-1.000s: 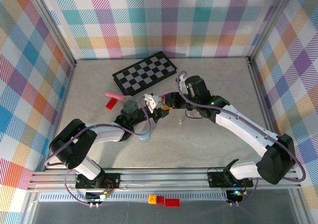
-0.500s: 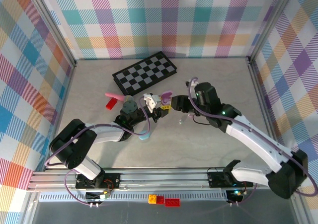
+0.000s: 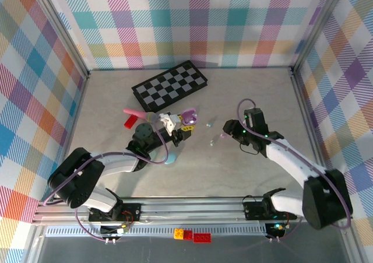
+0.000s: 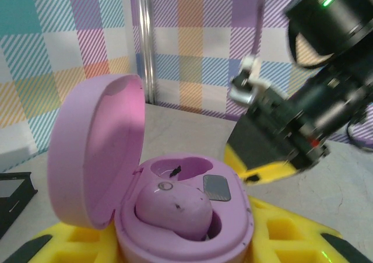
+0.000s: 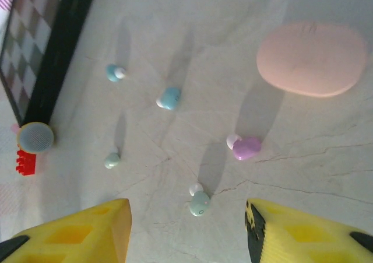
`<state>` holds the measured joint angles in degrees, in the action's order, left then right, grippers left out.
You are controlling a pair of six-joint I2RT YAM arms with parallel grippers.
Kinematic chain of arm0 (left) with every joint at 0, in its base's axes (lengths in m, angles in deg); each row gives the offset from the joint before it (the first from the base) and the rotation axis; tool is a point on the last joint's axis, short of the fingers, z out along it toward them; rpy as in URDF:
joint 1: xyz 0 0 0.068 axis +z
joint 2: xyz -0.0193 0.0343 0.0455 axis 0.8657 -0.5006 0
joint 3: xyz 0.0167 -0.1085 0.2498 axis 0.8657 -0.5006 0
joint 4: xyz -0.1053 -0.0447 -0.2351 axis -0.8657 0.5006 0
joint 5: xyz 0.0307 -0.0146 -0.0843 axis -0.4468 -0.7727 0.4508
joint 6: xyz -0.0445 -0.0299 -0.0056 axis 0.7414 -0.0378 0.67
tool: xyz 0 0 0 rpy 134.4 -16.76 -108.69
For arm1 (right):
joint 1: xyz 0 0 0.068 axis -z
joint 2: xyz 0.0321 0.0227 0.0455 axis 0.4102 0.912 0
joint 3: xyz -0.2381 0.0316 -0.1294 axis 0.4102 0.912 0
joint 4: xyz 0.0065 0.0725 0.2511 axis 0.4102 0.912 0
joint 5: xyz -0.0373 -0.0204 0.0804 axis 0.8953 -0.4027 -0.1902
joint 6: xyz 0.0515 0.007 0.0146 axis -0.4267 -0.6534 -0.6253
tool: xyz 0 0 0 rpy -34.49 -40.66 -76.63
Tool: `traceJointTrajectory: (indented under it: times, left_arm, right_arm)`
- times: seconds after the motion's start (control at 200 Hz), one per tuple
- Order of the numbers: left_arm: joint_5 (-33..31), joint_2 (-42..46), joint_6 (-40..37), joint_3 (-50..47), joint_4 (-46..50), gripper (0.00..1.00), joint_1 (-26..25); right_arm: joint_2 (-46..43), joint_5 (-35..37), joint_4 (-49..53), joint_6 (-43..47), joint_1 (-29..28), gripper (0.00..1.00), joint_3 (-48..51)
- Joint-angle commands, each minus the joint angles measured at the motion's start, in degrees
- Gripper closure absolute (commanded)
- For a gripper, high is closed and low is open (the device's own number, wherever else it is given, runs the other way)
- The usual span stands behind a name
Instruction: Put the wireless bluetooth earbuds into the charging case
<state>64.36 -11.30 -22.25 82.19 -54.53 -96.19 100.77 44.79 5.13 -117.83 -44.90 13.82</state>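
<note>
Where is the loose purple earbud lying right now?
In the right wrist view, the purple earbud lies on the table, touching nothing, between the closed pink case and a greenish earbud.

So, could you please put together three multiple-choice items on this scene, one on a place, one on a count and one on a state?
1. Where is the purple case?
A) on the chessboard
B) in the left gripper
C) lying flat on the table

2. How many loose earbuds lie on the table in the right wrist view?
A) two
B) five
C) eight

3. How is the purple case's lid?
A) open
B) shut
C) detached

Answers:
1 B: yellow fingers flank the case.
2 B: two blue, two greenish and one purple.
3 A: the lid stands hinged up, with a seated earbud showing inside.
</note>
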Motion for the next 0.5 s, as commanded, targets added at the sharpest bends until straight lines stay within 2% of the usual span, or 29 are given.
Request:
traceJointTrajectory:
  times: [0.0, 0.105, 0.26, 0.495]
  left_arm:
    - [0.2, 2.8, 0.8, -0.8, -0.8, 0.72, 0.5]
    - [0.0, 3.9, 0.5, -1.2, 0.4, 0.72, 0.4]
    - [0.0, 5.3, -0.7, -1.1, 3.1, 0.72, 0.5]
    - [-0.5, 5.7, -1.8, -0.8, 4.0, 0.72, 0.5]
  right_arm:
    - [5.4, -5.4, -9.8, -7.1, 0.0, 0.47, 1.6]
    - [10.4, -6.6, -15.1, -10.2, 0.3, 0.48, 1.8]
    - [15.2, -5.9, -17.5, -12.7, 0.9, 0.49, 1.5]
    - [16.7, -5.3, -17.6, -13.9, 1.2, 0.49, 2.4]
